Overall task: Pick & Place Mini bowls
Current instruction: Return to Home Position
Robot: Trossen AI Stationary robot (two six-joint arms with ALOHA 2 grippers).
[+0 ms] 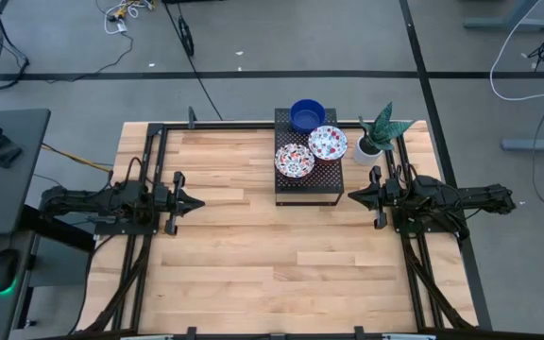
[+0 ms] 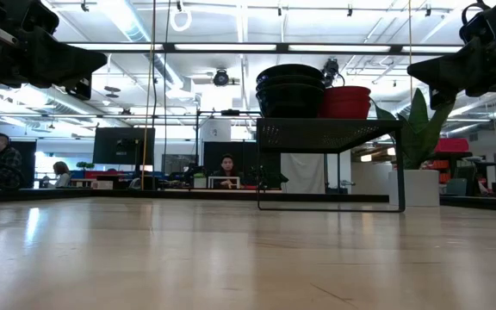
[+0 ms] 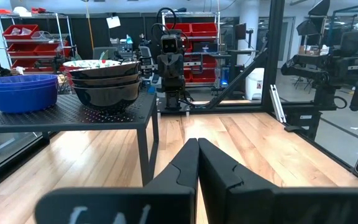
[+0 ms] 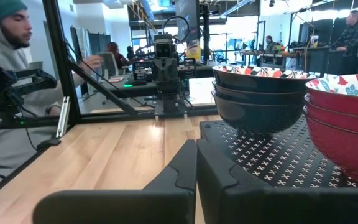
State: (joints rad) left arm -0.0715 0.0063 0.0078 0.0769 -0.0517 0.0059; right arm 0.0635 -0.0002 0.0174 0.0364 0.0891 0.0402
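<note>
Mini bowls (image 1: 327,143) sit in three stacks on shelf (image 1: 310,186). Left gripper (image 1: 197,200) well off shelf, right gripper (image 1: 352,195) just beside it; fingers on both closed, empty. Risk: right arm swings, clips shelf, topples stacks.

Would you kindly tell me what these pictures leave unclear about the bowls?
High view: bowl count per stack; each top bowl hides those beneath.
Low view: blue bowls, hidden behind the dark stack.
Right wrist view: red stack, cut off by the edge.
</note>
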